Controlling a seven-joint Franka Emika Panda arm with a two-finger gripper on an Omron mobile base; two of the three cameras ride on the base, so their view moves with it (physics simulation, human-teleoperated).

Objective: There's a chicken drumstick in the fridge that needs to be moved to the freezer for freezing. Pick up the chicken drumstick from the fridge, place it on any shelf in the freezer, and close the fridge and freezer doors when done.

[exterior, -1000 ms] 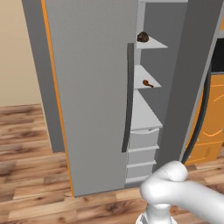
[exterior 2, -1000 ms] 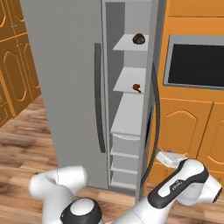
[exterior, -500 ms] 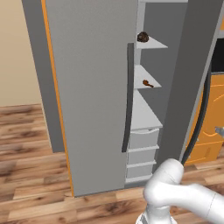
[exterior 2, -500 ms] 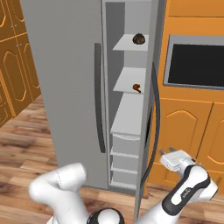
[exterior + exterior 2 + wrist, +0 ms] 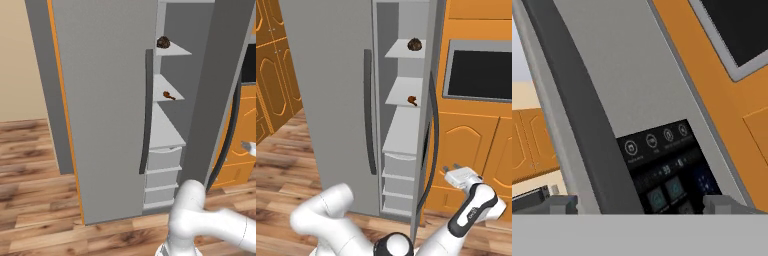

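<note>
The chicken drumstick [image 5: 168, 95] [image 5: 412, 100] lies on the middle solid shelf of the freezer [image 5: 167, 130] [image 5: 401, 135], whose narrow compartment stands open. The freezer door [image 5: 428, 125] [image 5: 220, 100] is swung out and seen edge-on. Its outer face with the black dispenser panel [image 5: 667, 165] and long dark handle [image 5: 577, 115] is close in front of the hand. My gripper [image 5: 458, 175] [image 5: 247, 146] [image 5: 639, 205] hovers low on that door's outer side, open, with nothing held. The wide fridge door [image 5: 105, 100] [image 5: 331, 85] is shut.
A round dark-brown lump [image 5: 163, 42] [image 5: 414, 44] sits on the freezer's top shelf, and grey drawers [image 5: 162, 172] [image 5: 398, 180] fill its lower part. Orange cabinets [image 5: 476, 145] and a dark oven window [image 5: 481, 75] stand right of the unit. Wooden floor [image 5: 35, 175] spreads to the left.
My arm has swung its elbow to the right, and the hand has risen slightly beside the freezer door's outer face. The drumstick and both doors have stayed put.
</note>
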